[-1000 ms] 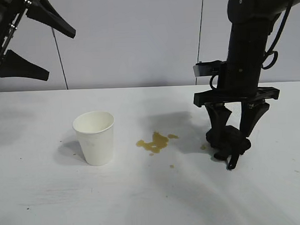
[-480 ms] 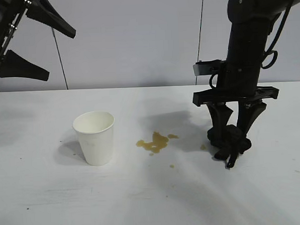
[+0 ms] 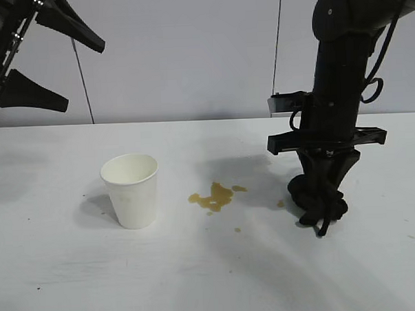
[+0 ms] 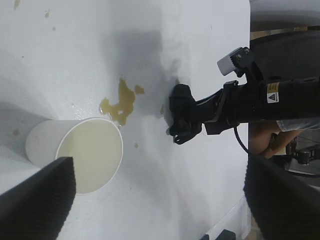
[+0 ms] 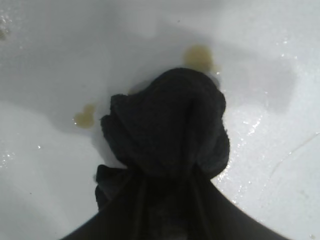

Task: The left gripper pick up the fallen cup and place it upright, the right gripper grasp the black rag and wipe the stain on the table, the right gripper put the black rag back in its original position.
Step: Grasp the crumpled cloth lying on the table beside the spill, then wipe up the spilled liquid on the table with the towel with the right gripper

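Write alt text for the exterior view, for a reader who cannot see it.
The right pincer points straight down, its fingers closed on the black rag against the white table, to the right of a yellow-brown stain. A white paper cup stands upright left of the stain, and the left pincer hangs open high at the upper left.

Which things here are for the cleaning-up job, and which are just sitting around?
For the job:
- cup, standing upright
- black rag, pinched in the right end effector
- stain, not yet wiped
- table
- left end effector, open, raised above the table's left side

Just sitting around:
- a person's hand past the table edge, in the left wrist view
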